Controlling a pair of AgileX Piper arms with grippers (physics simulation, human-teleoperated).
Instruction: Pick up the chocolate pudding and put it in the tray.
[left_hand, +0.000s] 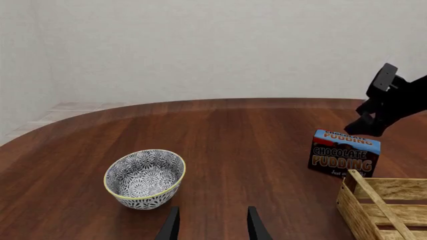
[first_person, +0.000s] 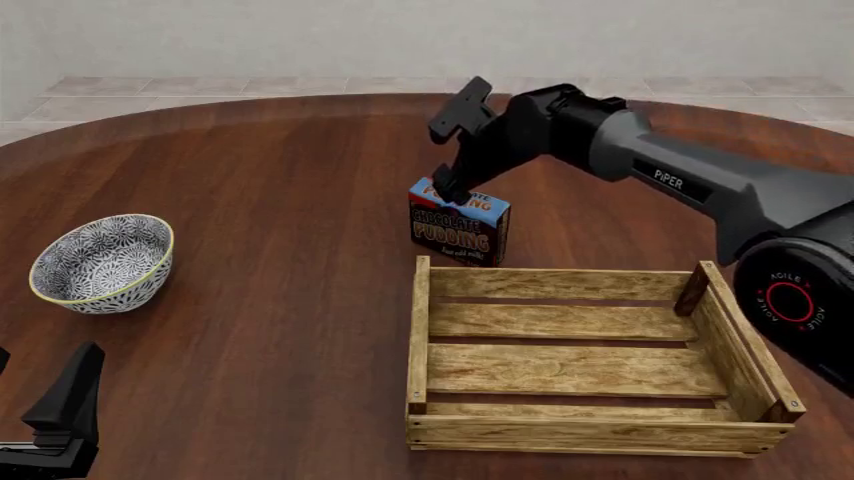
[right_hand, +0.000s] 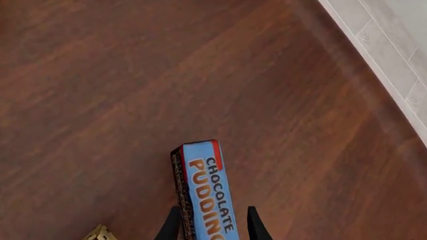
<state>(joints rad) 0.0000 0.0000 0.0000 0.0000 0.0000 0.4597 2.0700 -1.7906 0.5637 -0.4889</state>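
Nearest, the left hand (first_person: 60, 420) idles, fingers apart. The tray (first_person: 587, 285) lies mid-table. Just beyond its far left corner stands the chocolate pudding (first_person: 459, 222), upright, the right hand (first_person: 451, 188) straddling its top, fingers still open, not yet gripping it.

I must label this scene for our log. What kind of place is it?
A simulated tabletop workspace, probably a bare test room: a round dark wooden table, a pale tiled floor and plain wall behind, with only a bowl, a chocolate pudding and a tray.
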